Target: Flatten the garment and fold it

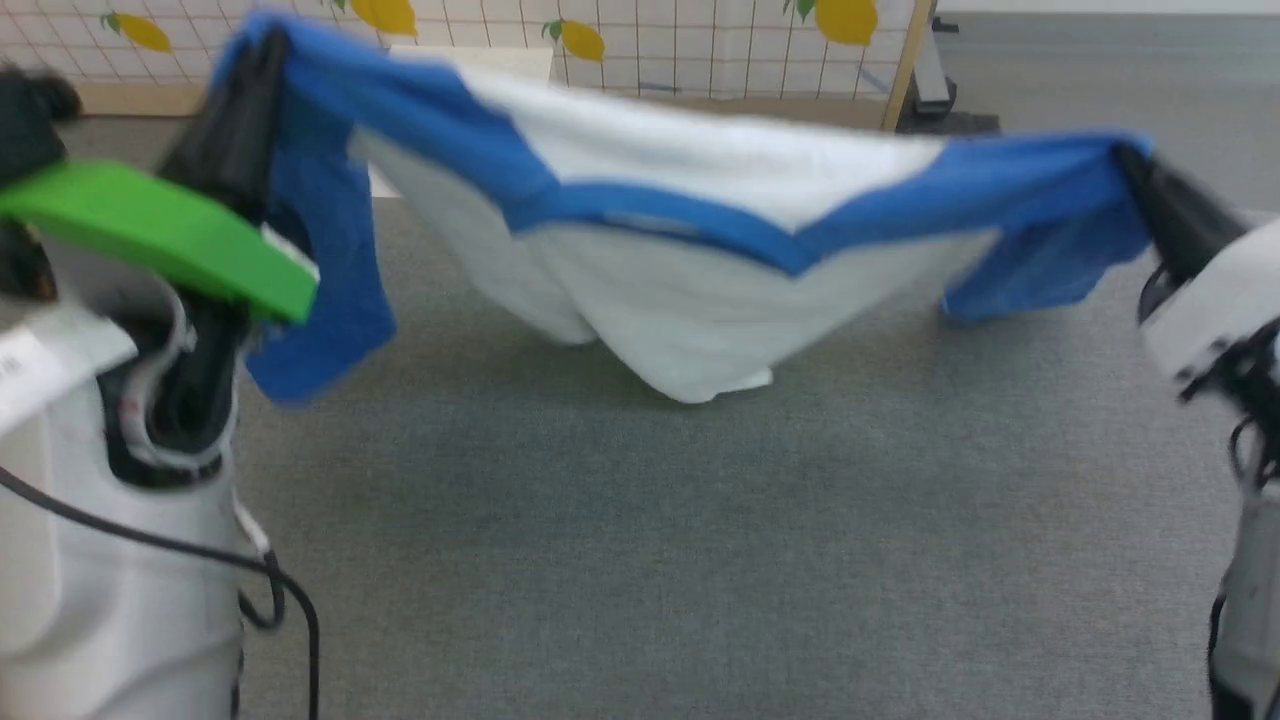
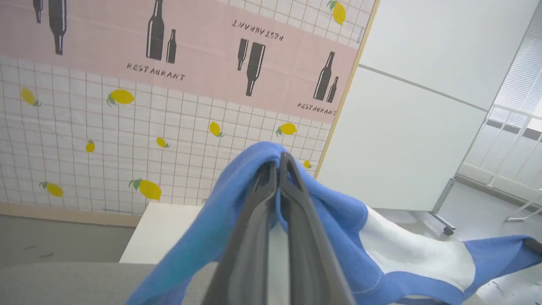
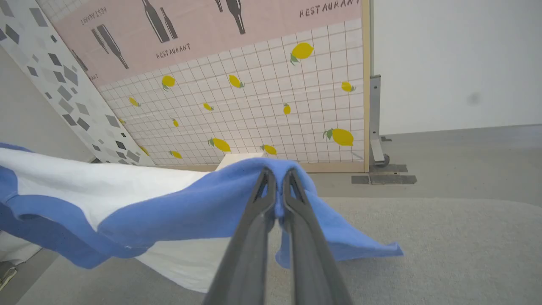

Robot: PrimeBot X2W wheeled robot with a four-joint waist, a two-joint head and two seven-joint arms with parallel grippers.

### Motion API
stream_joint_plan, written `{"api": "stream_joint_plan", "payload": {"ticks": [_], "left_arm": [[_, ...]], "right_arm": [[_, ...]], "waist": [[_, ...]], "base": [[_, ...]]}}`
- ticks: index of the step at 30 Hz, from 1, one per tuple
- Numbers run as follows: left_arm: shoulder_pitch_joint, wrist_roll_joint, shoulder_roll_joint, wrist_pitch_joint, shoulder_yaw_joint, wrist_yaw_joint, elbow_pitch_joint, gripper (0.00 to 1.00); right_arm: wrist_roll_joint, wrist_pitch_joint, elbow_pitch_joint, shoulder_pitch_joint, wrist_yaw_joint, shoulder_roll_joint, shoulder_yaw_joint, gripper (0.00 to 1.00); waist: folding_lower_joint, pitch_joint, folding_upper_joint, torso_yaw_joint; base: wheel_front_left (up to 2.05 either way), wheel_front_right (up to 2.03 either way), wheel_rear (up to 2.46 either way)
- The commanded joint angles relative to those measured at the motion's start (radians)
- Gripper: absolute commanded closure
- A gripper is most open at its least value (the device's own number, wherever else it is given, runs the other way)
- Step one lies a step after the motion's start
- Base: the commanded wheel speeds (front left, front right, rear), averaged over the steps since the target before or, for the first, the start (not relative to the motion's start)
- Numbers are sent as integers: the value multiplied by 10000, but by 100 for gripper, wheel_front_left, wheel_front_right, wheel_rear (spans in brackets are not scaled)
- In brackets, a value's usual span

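- "RESTAURANT" stands in black capitals on the pink band (image 2: pixel 203 46) of the screen, under pairs of bottle silhouettes (image 2: pixel 156 29).
- In the left wrist view it reads three times, once upside down.
- The white label (image 1: pixel 20 375) on the left forearm is too blurred to read.

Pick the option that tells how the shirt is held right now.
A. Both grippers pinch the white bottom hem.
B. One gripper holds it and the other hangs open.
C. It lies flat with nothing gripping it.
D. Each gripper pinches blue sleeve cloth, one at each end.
D: the left gripper and the right gripper each close on blue cloth, and the garment hangs stretched between them.
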State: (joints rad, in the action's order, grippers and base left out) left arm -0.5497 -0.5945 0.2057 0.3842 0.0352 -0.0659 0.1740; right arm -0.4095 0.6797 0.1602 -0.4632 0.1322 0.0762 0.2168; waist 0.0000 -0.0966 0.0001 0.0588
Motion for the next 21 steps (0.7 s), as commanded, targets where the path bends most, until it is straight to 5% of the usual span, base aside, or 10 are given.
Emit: {"api": "stream_joint_plan", "payload": {"ticks": [1, 12, 21], "left_arm": [[-597, 106, 128, -98, -78, -94, 62, 100], [-3862, 444, 822, 333, -270, -143, -1346, 100], [-5671, 1326, 1923, 679, -507, -163, -3468, 100]], "right_arm": [[-183, 177, 159, -471, -15, 93, 22, 100], [-554, 1642, -247, -4001, -15, 301, -59, 100], [59, 2270, -1898, -6711, -15, -90, 29, 100]], "waist": [[0, 168, -1, -56], [0, -28, -1, -307], [0, -1902, -1, -653]], "base": [[0, 0, 0], [0, 0, 0], [0, 0, 0]]}}
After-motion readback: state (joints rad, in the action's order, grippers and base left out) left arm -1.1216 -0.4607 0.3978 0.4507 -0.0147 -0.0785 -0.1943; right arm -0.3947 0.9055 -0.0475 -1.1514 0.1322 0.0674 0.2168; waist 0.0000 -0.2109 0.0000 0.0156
